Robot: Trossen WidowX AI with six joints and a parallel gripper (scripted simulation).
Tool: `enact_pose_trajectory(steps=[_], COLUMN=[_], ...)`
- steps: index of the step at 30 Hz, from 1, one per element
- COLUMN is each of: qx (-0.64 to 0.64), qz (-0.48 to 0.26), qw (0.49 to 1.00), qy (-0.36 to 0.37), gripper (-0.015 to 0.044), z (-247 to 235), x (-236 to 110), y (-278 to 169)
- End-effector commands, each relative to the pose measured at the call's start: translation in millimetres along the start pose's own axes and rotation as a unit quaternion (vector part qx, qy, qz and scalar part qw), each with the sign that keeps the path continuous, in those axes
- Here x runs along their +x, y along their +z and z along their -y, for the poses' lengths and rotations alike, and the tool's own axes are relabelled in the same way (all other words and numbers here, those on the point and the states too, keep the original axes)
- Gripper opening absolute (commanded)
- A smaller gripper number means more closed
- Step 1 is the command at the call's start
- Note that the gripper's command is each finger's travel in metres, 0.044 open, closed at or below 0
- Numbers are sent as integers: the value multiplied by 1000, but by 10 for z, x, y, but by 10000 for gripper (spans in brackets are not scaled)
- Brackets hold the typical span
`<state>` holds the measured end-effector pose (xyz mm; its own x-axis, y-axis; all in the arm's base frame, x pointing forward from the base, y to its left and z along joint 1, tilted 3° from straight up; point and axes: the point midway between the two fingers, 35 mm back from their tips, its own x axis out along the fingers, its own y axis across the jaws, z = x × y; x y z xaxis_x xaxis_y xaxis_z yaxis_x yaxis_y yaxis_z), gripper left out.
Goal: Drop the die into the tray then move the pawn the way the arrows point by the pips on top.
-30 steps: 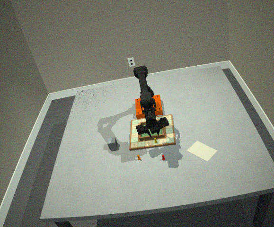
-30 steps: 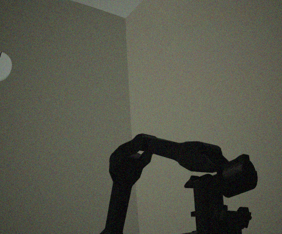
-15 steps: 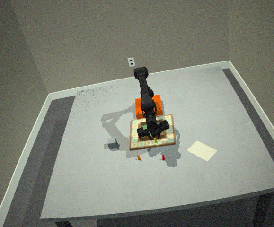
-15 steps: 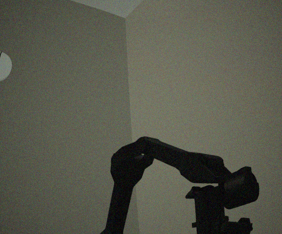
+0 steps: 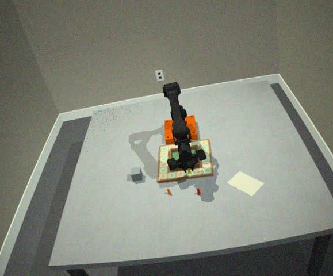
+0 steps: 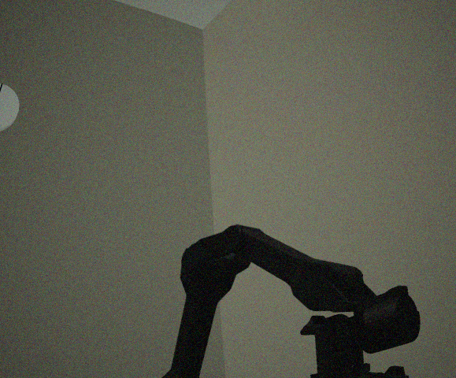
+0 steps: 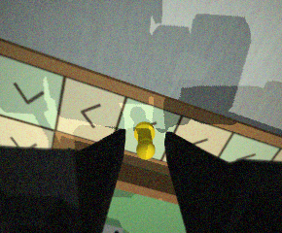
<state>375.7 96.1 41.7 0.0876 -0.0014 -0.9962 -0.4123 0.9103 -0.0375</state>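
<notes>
The board lies in front of the arm's base. The yellow pawn stands on a green square of the board's far row, in the wrist view. My gripper is open but narrowed, with a fingertip on each side of the pawn and a visible gap on both sides. The tray floor is green and partly hidden by the arm and fingers. A corner of the die shows at the bottom of the wrist view; its top pips cannot be read. The exterior view shows only the arm's upper parts.
An orange pawn and a red pawn stand on the table off the board's front edge. A grey cube is left of the board. A pale yellow sheet lies to the right. The orange base is behind the board.
</notes>
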Motion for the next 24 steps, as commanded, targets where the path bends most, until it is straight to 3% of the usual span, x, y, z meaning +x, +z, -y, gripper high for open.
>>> enact_pose_trajectory(steps=[1, 14, 24], qx=[-2, -1, 1], qz=[1, 1, 2], qw=[1000, 1000, 1000], qy=[2, 2, 3], gripper=[69, 0, 0], z=[-7, -6, 11], x=[8, -9, -470], y=[-2, 2, 71])
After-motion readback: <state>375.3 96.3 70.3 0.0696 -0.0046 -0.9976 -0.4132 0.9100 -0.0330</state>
